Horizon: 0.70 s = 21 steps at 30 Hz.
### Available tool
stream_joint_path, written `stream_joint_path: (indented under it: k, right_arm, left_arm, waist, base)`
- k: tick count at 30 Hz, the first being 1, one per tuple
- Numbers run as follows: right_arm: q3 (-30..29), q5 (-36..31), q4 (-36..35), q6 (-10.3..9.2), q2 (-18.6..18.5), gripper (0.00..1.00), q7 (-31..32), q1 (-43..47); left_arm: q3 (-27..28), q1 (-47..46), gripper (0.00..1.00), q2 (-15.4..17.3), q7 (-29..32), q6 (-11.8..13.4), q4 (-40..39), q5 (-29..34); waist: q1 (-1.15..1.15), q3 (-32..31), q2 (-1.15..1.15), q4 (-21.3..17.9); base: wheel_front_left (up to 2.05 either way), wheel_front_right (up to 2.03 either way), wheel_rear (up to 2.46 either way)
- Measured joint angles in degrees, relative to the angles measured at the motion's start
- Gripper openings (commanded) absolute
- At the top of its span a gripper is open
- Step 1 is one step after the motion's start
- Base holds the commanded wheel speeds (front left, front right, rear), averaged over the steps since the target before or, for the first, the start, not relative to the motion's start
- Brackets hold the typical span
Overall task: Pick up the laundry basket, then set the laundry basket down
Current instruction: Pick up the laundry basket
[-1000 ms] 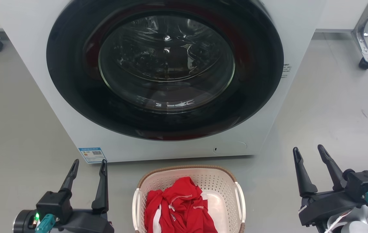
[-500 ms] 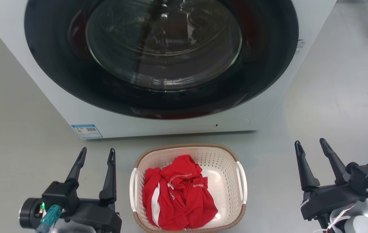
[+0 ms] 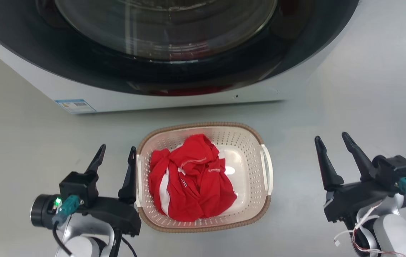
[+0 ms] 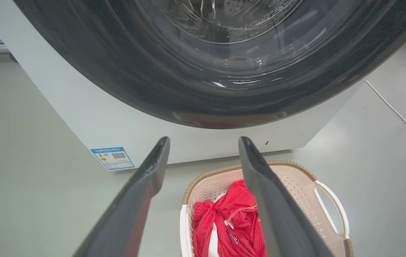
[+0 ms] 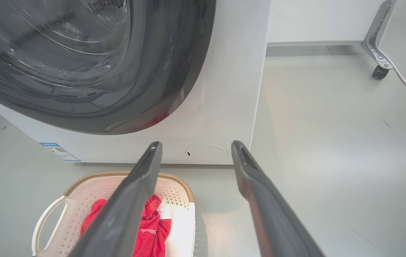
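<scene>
Left pincer (image 3: 117, 148): fingers spread, nothing between them, tips aimed at the washing machine (image 3: 188, 101).
Right pincer (image 3: 331, 136): fingers spread as well, gripping nothing, tips aimed the same way.
Basket from the left pincer: the laundry basket (image 3: 203, 125) lay just beside its inner finger, which ran along the basket's white loop handle; contact could not be told.
Basket from the right pincer: well apart, with bare floor (image 3: 295, 150) between that finger and the basket's other handle.
Basket stance: upright on the floor, mouth up, between the two pincers.
Long axis: seemingly across, from one pincer toward the other, a handle at each end; the outline was close to square.
Contents: a crumpled red garment (image 3: 192, 178) with white trim, heaped toward the left pincer's side.
Beyond the fingertips: the washing machine's dark round door faced the basket.
</scene>
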Motion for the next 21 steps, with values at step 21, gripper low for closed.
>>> stream_joint_path:
  k: [21]
  right_arm:
    - [3.5, 0.2, 12.3, 3.36, 2.8, 1.0, 2.2, -17.7]
  left_arm:
    - [1.1, -19.4, 1.0, -1.2, 7.1, -2.6, 17.8, -2.9]
  waist:
    - [-0.01, 18.8, 0.0, -2.0]
  base:
    - [0.0, 0.0, 0.0]
